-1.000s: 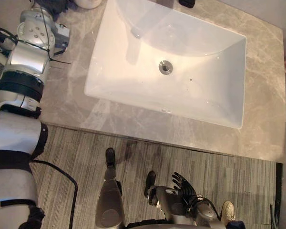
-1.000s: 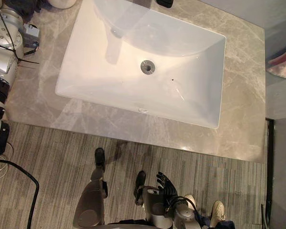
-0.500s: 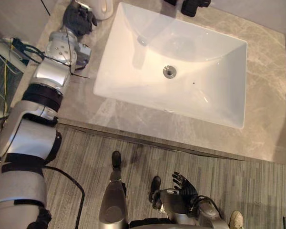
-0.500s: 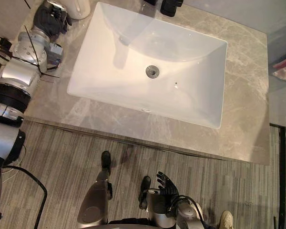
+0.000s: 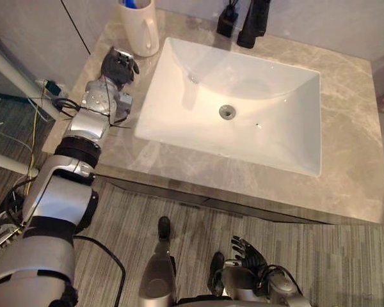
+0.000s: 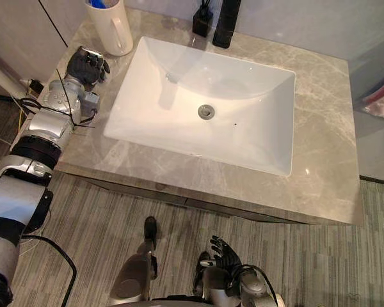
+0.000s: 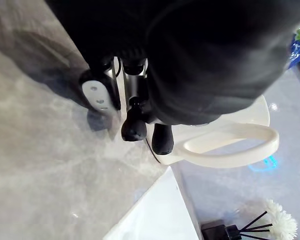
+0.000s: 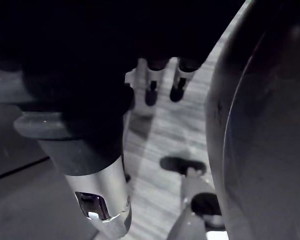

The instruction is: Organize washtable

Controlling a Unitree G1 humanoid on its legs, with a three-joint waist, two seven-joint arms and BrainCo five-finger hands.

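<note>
**Washtable: left hand at the cup, nothing gripped yet**

Finding 1. Over the last second the whole scene has slid down in my head views. I put that down to the camera lifting, not to anything moving on the countertop (image 5: 352,160). The back edge has come into sight as a result. It carries a cream cup (image 5: 141,29) with something blue (image 5: 131,2) standing in it at the back left corner, and a black faucet (image 5: 253,22) with a small dark diffuser bottle (image 5: 226,24) just beside it behind the sink (image 5: 288,141).

Finding 2. My left hand (image 5: 118,64) lies on the counter just in front of the cup, much where it was relative to the cup half a second ago. In the wrist view my fingertips (image 7: 162,139) sit low by the cup's base, close to its handle (image 7: 230,145). The fingers are relaxed and wrapped round nothing. I cannot tell whether they touch the cup wall, because the hand's cover hides most of that spot.

Finding 3. My right hand (image 5: 246,251) hangs low over the floor as before, fingers spread, holding nothing.

Assessment. No item has been shifted, so the tidying looks barely begun. The cup appears to be the first candidate, and the handle faces the sink.
</note>
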